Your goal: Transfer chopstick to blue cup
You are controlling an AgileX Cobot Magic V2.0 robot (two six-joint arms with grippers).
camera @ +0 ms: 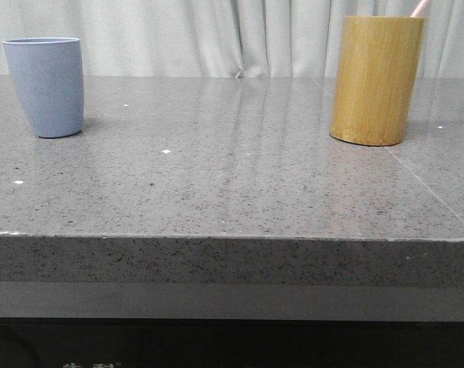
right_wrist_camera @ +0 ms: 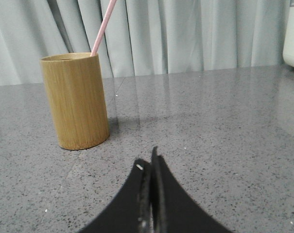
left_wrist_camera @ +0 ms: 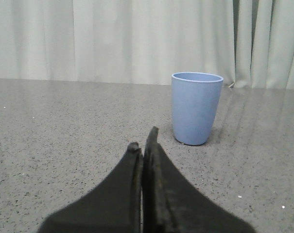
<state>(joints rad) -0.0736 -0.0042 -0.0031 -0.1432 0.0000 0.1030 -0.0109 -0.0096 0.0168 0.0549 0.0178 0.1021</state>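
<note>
The blue cup stands upright at the back left of the grey table; the left wrist view shows the blue cup ahead of my left gripper, which is shut and empty, well short of it. A pale pink chopstick tip sticks out of the yellow-brown bamboo holder at the back right. In the right wrist view the chopstick leans from the holder, and my right gripper is shut and empty, apart from it. Neither gripper shows in the front view.
The speckled grey stone table has a front edge near the camera and a seam line at its right. Pale curtains hang behind. A white object sits at the edge of the right wrist view.
</note>
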